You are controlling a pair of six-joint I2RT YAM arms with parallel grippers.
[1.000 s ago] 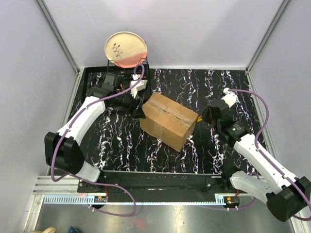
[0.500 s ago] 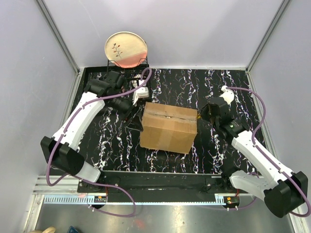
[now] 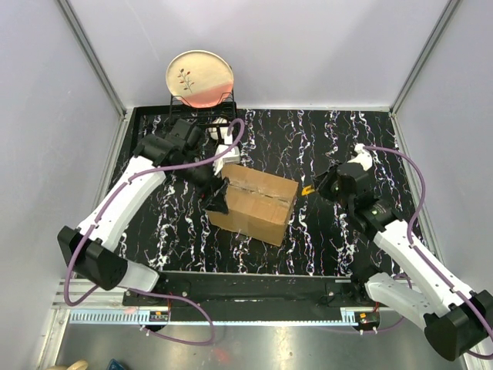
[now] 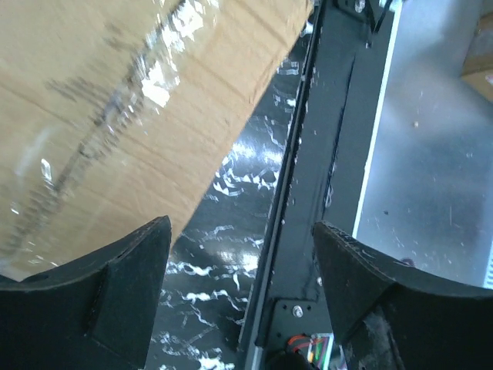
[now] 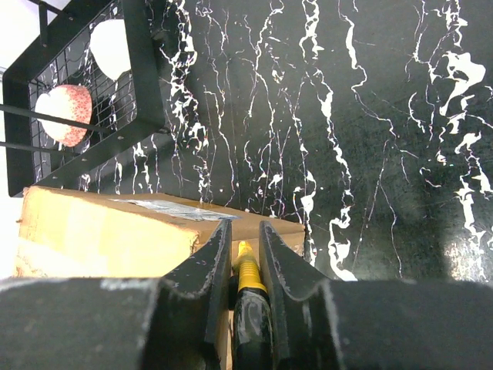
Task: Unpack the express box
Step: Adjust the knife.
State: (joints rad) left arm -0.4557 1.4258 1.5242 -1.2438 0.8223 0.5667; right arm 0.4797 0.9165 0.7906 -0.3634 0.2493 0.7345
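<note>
The express box (image 3: 254, 203), brown cardboard with a clear tape seam, lies closed and slightly turned in the middle of the black marbled table. My left gripper (image 3: 218, 202) is open at the box's left end; in the left wrist view the gripper (image 4: 239, 285) is empty, with the box (image 4: 115, 108) against its left finger (image 4: 123, 277). My right gripper (image 3: 311, 190) is just right of the box and shut on a yellow-and-black cutter (image 5: 248, 274), whose tip points at the box's end (image 5: 115, 231).
A black wire rack (image 3: 202, 108) holding an upright pink-and-cream plate (image 3: 199, 77) stands at the back left; in the right wrist view the rack (image 5: 142, 69) holds a white and a red-speckled piece. The table's front rail (image 4: 308, 193) shows beyond the left gripper's fingers in the left wrist view.
The box has turned and shifted left and toward the front. My left gripper has moved up and toward the front along its left end. My right gripper has moved slightly left, still shut on the cutter.
</note>
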